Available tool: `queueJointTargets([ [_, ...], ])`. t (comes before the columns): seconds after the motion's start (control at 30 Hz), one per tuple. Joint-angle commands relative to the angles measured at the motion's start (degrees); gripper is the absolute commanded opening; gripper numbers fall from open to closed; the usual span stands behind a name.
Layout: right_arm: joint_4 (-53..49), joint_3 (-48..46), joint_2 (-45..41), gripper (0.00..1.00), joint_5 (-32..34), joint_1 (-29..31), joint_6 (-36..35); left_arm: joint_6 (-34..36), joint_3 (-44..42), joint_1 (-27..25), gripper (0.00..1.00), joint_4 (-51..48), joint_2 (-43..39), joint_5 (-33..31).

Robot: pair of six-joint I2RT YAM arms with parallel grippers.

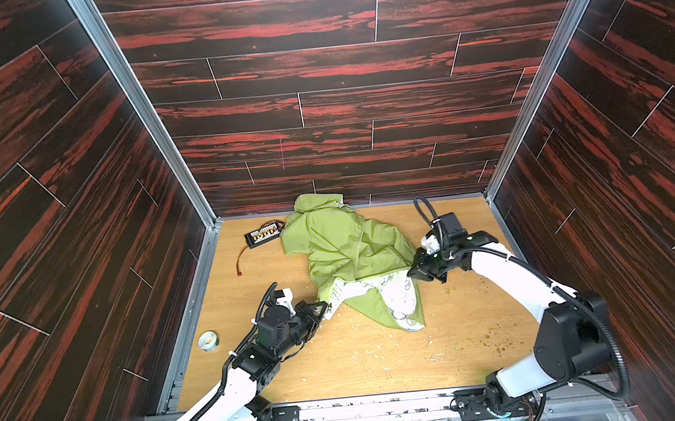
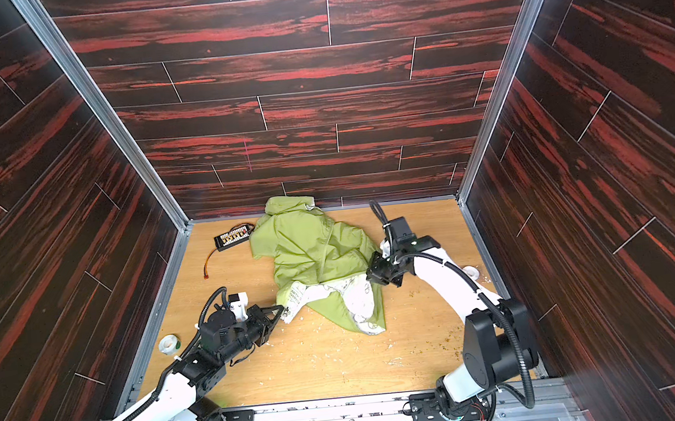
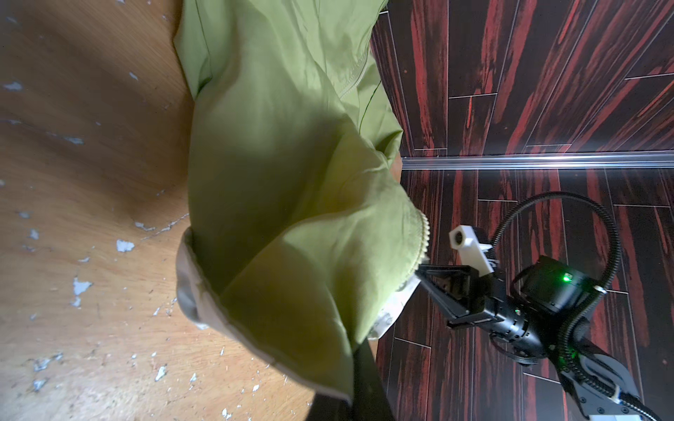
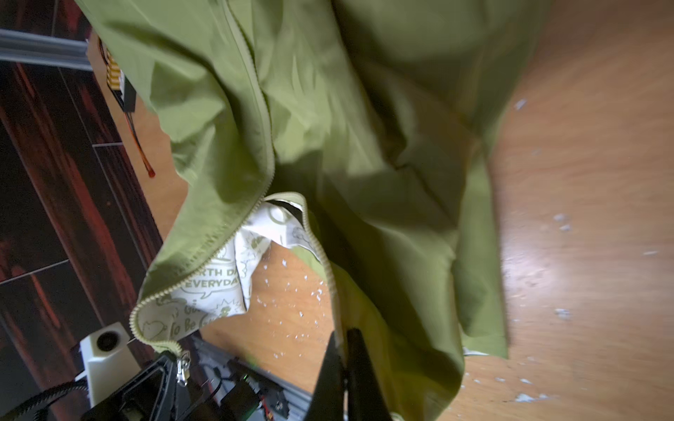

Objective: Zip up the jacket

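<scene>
The olive-green jacket lies crumpled at the back middle of the wooden floor, with its white printed lining showing at the near hem. Its zipper is undone, its edges overlapping higher up and parted toward the hem. My left gripper is shut on the hem corner of one zipper edge, where a small metal pull hangs. My right gripper is shut on the other zipper edge. In the left wrist view the jacket hides my left jaws.
A black connector board with orange wires lies at the back left by the jacket. A tape roll sits near the left wall, and a white roll near the right wall. White flakes litter the floor. Dark panel walls enclose three sides.
</scene>
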Motion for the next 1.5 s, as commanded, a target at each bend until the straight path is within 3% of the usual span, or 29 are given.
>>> queueJointTargets([
  [0.0, -3.72, 3.17, -4.62, 0.0, 3.46, 0.14, -3.63, -0.1, -0.65, 0.49, 0.0, -1.05, -0.21, 1.15],
  [0.1, -0.3, 2.77, -6.59, 0.0, 0.32, 0.18, -5.3, 0.08, -0.27, 0.55, 0.0, -0.73, 1.1, 1.99],
  [0.2, 3.97, 0.51, -7.39, 0.0, -8.23, 1.84, -7.41, 0.24, 0.14, 0.64, 0.0, 0.31, 3.11, 2.81],
  [0.37, 4.93, -3.14, -7.33, 0.0, -11.4, 13.16, -11.81, 0.68, 1.51, 0.78, 0.0, 1.47, 6.67, 3.84],
  [0.5, 5.19, -8.63, -5.11, 0.01, -14.32, 18.83, -12.34, 0.74, 2.0, 0.82, 0.0, 2.16, 8.23, 4.39],
  [0.6, 5.61, -11.9, -5.05, 0.19, -13.26, 19.91, -11.53, 0.81, 2.1, 0.9, 0.0, 2.15, 8.78, 4.6],
  [0.73, 8.21, -14.6, -7.7, 0.56, -12.6, 19.94, -8.42, 0.85, 2.27, 0.9, 0.0, 1.98, 9.21, 4.89],
  [0.9, 8.97, -16.0, -11.73, 0.86, -6.1, 19.97, -3.75, 0.78, 2.96, 0.9, 0.0, 0.76, 10.25, 5.26],
  [0.93, 9.18, -16.32, -12.55, 0.97, -4.87, 20.03, -2.28, 0.86, 3.26, 0.95, 0.0, 0.47, 10.69, 5.65],
  [1.1, 13.56, -19.15, -15.63, 0.96, 1.16, 20.04, 7.25, 1.86, 4.95, 0.9, 0.0, -0.75, 13.02, 7.97],
  [1.27, 14.58, -20.93, -23.35, 0.94, 17.0, 24.73, 10.37, 2.36, 6.05, 0.9, 0.0, -2.32, 12.49, 7.67],
  [1.37, 16.68, -24.88, -25.93, 0.95, 17.4, 24.69, 13.65, 2.29, 5.97, 0.9, 0.0, -2.79, 12.35, 7.3],
  [1.47, 17.93, -27.93, -25.19, 0.99, 9.12, 24.39, 16.62, 2.36, 6.05, 0.9, 0.0, -2.82, 12.57, 7.29],
])
